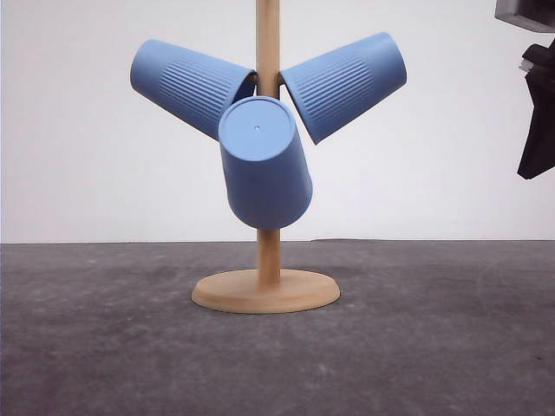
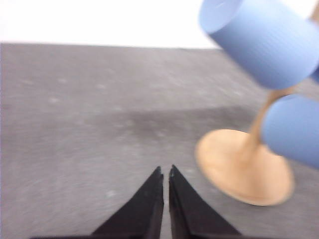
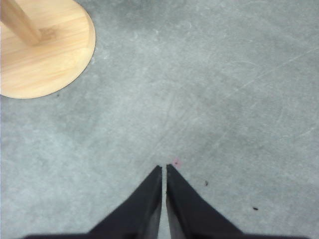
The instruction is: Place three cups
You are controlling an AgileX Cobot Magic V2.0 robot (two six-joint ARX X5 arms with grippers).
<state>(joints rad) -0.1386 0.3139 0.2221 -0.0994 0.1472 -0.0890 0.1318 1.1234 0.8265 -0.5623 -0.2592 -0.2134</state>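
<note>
three light-blue ribbed cups hang mouth-inward on a wooden stand [image 1: 268, 260], each seated over a peg near the upright post. the left cup [image 1: 186, 85] slopes up and away to the robot's left, its flat base outermost. the right cup [image 1: 347, 84] mirrors it toward the robot's right. the front cup [image 1: 263, 165] points its round base [image 1: 257, 128] up and toward the front camera, its mouth end hanging low before the post. all three long axes radiate outward from the post; none touches the table [image 1: 434, 347]. the stand's disc foot [image 1: 265, 291] rests on the grey surface at centre.

left gripper [image 2: 165, 173]: fingertips pressed together, grasping nothing, low over bare table; in its wrist view the foot [image 2: 244, 167] lies just beside and ahead of the tips, with two cups [image 2: 264, 40] raised above it. right gripper [image 3: 164, 170]: likewise clenched and empty, pointing down at the table, the foot's edge [image 3: 50, 50] well apart from its tips; in the front view its dark body [image 1: 539, 113] hangs high at the robot's right.

judgement: all cups appear seated, so the placing looks complete. any further reach would run up and inward to the post, the left arm seeming nearer the stand.
</note>
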